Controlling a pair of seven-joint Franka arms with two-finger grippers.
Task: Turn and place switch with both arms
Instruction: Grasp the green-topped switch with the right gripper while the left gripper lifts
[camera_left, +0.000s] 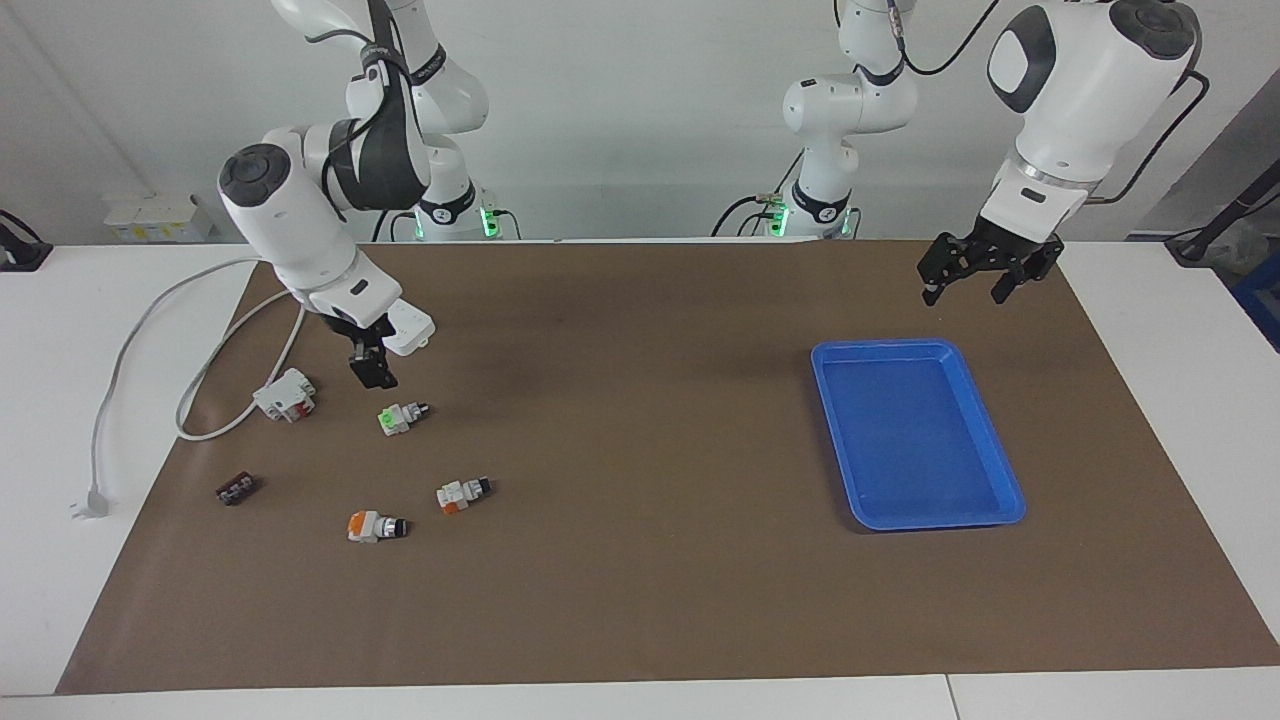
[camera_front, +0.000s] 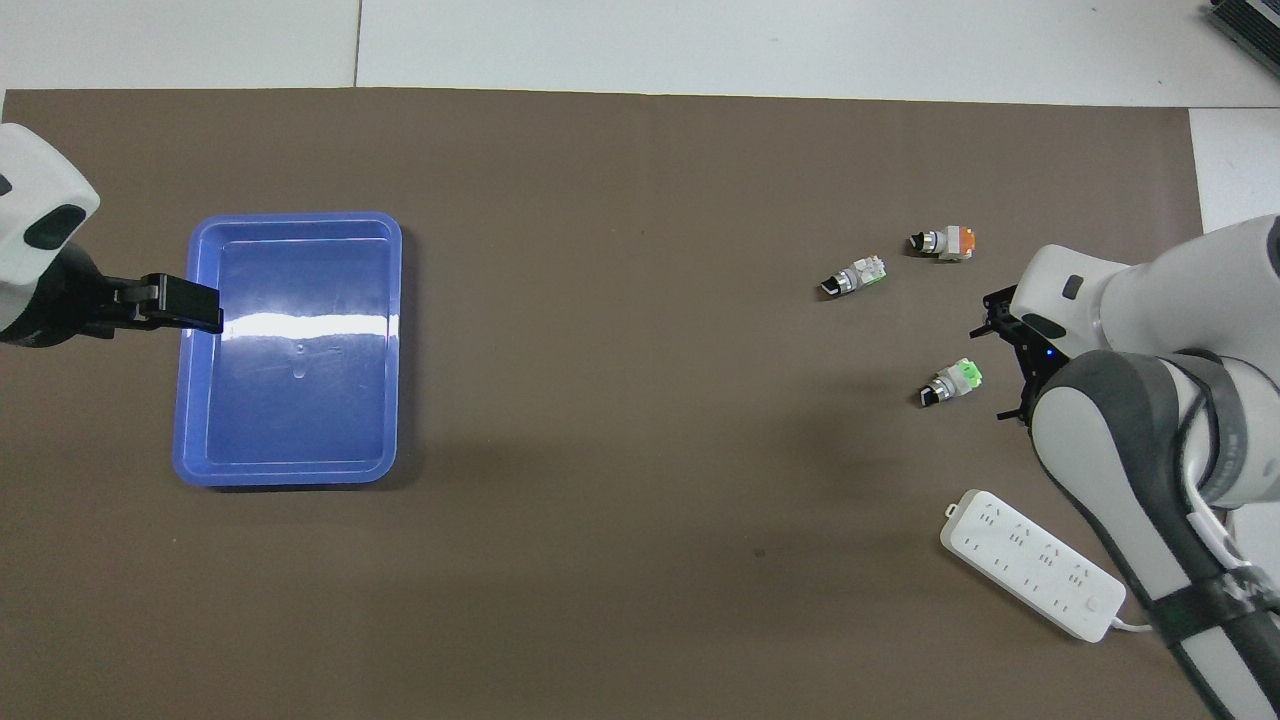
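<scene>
The switch (camera_left: 398, 417) lies on its side on the brown mat, green patch up and black knob end toward the left arm's end; it also shows in the overhead view (camera_front: 955, 380). My right gripper (camera_left: 372, 370) hangs well above the mat beside the switch, a little nearer to the robots, apart from it. In the overhead view (camera_front: 1003, 365) its fingers look spread and empty. My left gripper (camera_left: 985, 285) is open and empty, raised over the mat by the blue tray; it also shows in the overhead view (camera_front: 165, 303).
Two similar switches showing orange (camera_left: 463, 493) (camera_left: 375, 525) lie farther from the robots than the green one. A white-and-red block (camera_left: 285, 395), a small dark block (camera_left: 235, 489), and a white power strip (camera_front: 1030, 560) with its cable (camera_left: 200, 390) lie at the right arm's end.
</scene>
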